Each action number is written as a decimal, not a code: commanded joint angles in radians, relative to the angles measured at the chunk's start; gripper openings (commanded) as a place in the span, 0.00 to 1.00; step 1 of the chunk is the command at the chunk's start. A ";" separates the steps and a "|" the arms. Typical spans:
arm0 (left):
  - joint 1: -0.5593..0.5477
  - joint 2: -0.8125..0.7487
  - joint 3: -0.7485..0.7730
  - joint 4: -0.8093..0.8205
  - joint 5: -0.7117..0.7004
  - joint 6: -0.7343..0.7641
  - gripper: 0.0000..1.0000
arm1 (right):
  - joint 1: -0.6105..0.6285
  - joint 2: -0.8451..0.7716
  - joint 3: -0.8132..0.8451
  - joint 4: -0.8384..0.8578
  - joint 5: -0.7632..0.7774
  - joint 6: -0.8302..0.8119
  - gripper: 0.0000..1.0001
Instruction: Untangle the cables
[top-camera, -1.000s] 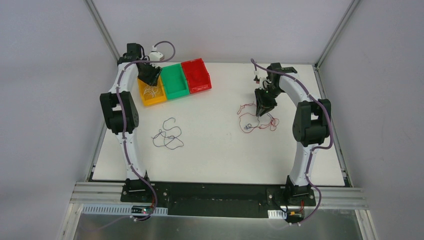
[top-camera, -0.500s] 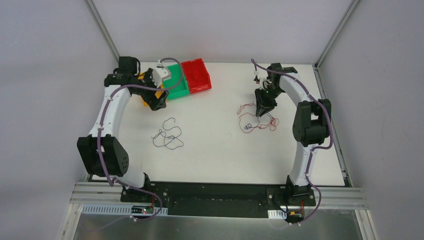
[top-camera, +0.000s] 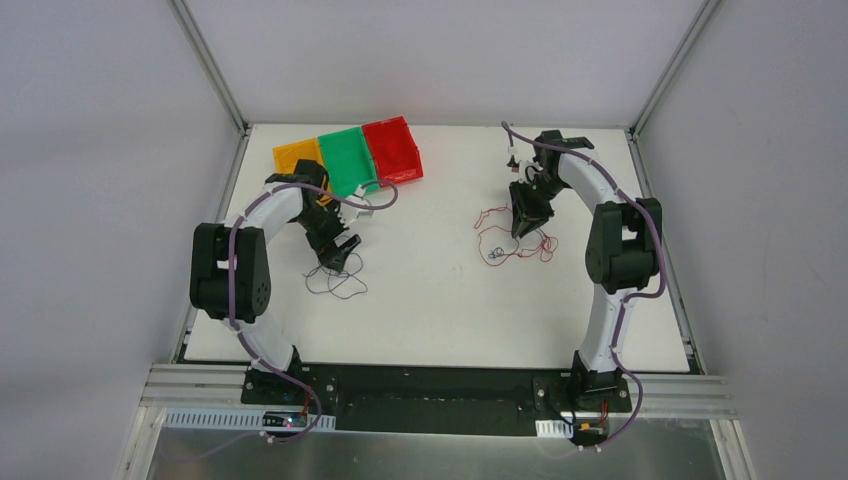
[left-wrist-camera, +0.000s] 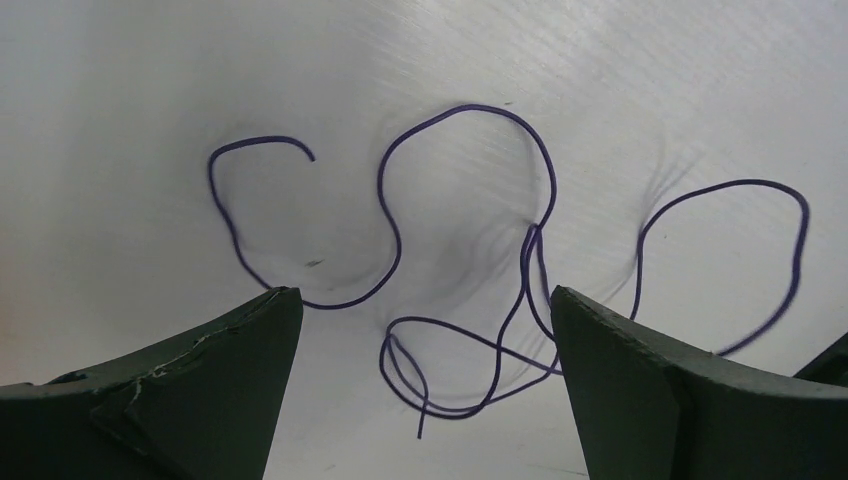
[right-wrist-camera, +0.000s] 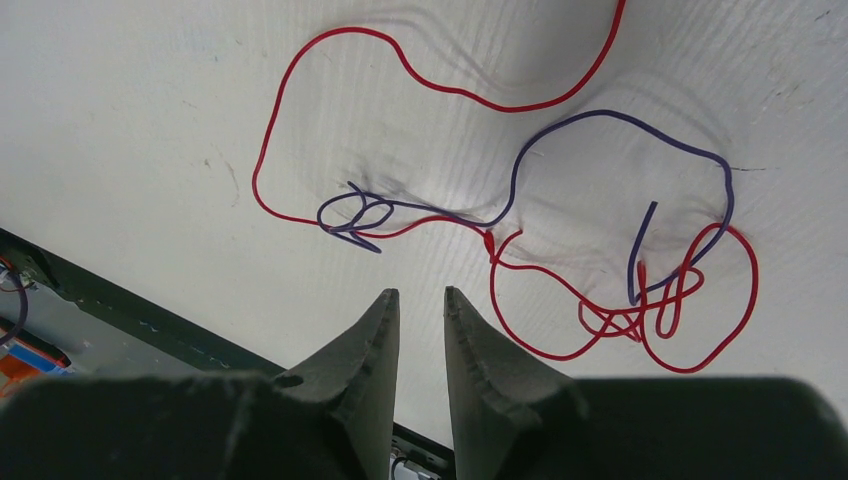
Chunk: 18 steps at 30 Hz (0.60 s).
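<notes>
A thin purple cable (top-camera: 338, 284) lies in loose loops on the white table at left centre. My left gripper (top-camera: 338, 256) hangs just above it, open. In the left wrist view the purple cable (left-wrist-camera: 470, 106) curls between and beyond my left gripper's (left-wrist-camera: 420, 292) wide-spread fingers, untouched. At the right, a red cable (top-camera: 500, 252) lies tangled with a second purple cable (right-wrist-camera: 600, 112). The red cable (right-wrist-camera: 260, 150) crosses it in a knot. My right gripper (top-camera: 521, 227) hovers over this tangle. My right gripper (right-wrist-camera: 420, 292) is open only a narrow slit and holds nothing.
Three bins stand in a row at the back left: yellow (top-camera: 296, 155), green (top-camera: 345, 160) and red (top-camera: 392, 148). A metal frame edges the table, and the arm bases sit at the near edge.
My left arm has swung away from the yellow bin and come down over the purple cable at left centre. The right arm and the red tangle have not moved.
</notes>
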 joint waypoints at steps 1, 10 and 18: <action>-0.045 0.016 -0.095 0.077 -0.110 0.039 0.99 | -0.006 -0.074 -0.015 -0.019 0.004 0.000 0.26; -0.057 0.039 -0.180 0.134 -0.230 0.007 0.51 | -0.011 -0.084 -0.028 -0.013 0.011 -0.003 0.26; -0.057 -0.047 0.040 0.007 -0.040 -0.108 0.00 | -0.013 -0.058 0.011 -0.017 0.009 -0.001 0.26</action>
